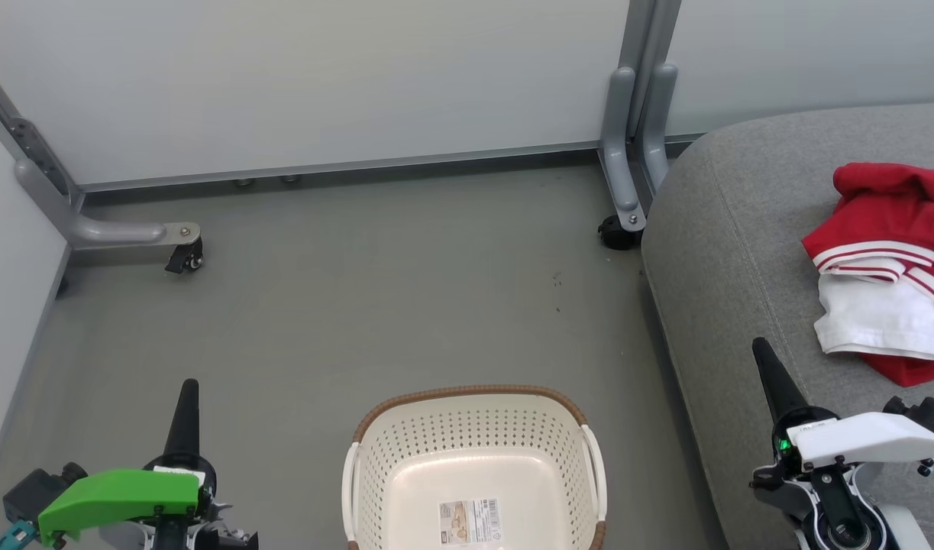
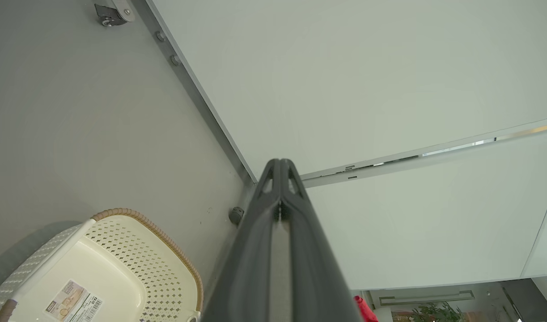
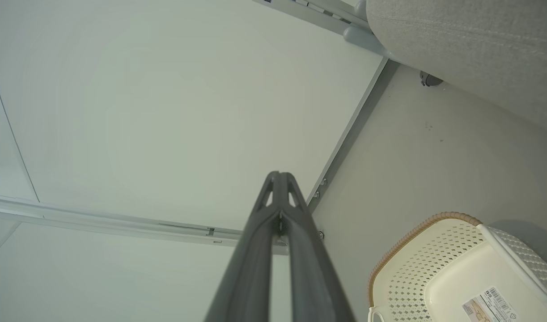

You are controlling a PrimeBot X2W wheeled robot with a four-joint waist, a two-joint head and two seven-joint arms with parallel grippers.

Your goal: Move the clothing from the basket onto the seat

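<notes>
Now the clothing (image 1: 887, 267) lies on the seat (image 1: 726, 229), apart from the basket (image 1: 467, 428) on the floor (image 1: 360, 305), and the left gripper (image 1: 189, 388) and right gripper (image 1: 761, 350) are both pressed together

The grey floor (image 1: 360, 321) carries the basket (image 1: 470, 392), and the seat (image 1: 741, 252) beside it bears the clothing (image 1: 887, 206).

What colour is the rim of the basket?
The rim is brown and woven; the basket below is cream-white. The head view shows it best.
</notes>
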